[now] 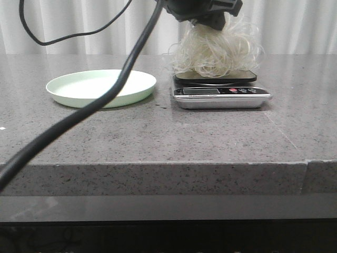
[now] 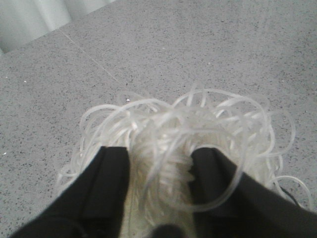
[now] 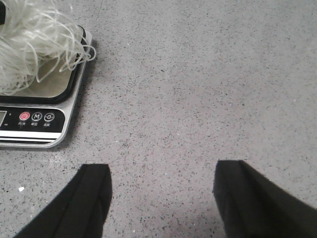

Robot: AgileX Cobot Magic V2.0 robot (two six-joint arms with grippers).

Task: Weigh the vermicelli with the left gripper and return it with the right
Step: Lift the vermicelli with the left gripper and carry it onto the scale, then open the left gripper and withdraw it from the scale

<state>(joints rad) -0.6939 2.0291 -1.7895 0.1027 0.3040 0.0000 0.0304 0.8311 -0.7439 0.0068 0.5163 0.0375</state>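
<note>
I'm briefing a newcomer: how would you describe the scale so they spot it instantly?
On the grey speckled stone table, look right of the pale green round plate. The silver kitchen scale with a black platform sits there, alone carrying buttons and a heap of curly white vermicelli.

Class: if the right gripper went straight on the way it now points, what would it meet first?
Probably the bare grey speckled stone tabletop: the open right gripper has nothing between its fingers, and the silver kitchen scale lies off to one side.

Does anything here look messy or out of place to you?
Only slightly: the vermicelli on the scale is so fluffy that loose strands hang past the platform's edge. Nothing has spilled onto the table, and the green plate sits empty.
</note>
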